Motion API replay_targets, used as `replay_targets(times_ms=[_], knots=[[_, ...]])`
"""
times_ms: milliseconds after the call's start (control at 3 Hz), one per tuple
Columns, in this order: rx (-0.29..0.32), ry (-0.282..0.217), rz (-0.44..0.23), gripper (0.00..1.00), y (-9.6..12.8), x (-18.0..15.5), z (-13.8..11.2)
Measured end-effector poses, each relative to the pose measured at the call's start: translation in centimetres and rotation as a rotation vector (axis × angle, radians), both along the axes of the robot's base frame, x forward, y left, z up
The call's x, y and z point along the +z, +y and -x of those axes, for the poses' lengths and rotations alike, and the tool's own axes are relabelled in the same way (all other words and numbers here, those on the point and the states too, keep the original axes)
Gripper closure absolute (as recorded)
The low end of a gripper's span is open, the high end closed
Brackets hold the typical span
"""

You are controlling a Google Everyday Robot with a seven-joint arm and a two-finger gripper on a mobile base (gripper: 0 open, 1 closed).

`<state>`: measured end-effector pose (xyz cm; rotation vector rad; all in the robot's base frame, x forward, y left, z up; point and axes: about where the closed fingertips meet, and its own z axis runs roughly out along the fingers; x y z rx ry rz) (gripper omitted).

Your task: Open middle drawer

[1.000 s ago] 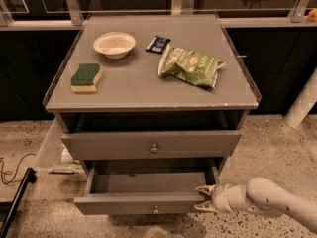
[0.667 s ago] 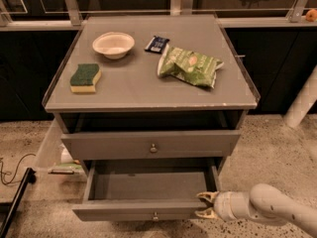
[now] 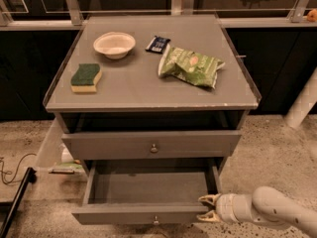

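The middle drawer of the grey cabinet is pulled well out, showing a plain grey empty interior and a small round knob on its front. My gripper is at the right end of that drawer's front panel, at the bottom right of the camera view. Its pale fingers are closed, one above and one below the panel's right end. The arm reaches in from the right edge. The drawer above is shut.
On the cabinet top lie a white bowl, a green and yellow sponge, a green chip bag and a small dark packet. A black cable lies on the speckled floor at left, and a white pole stands at right.
The middle drawer has slid a little further out toward the camera. My gripper has moved out with its front's right end.
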<state>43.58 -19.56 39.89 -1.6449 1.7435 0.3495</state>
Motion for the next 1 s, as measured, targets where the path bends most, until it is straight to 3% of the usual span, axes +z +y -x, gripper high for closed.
replay_targets(times_ms=[333, 1000], knots=[[-0.007, -0.019, 0.0, 1.0, 0.08, 0.83, 0.35], [-0.007, -0.019, 0.0, 0.58, 0.08, 0.81, 0.36]])
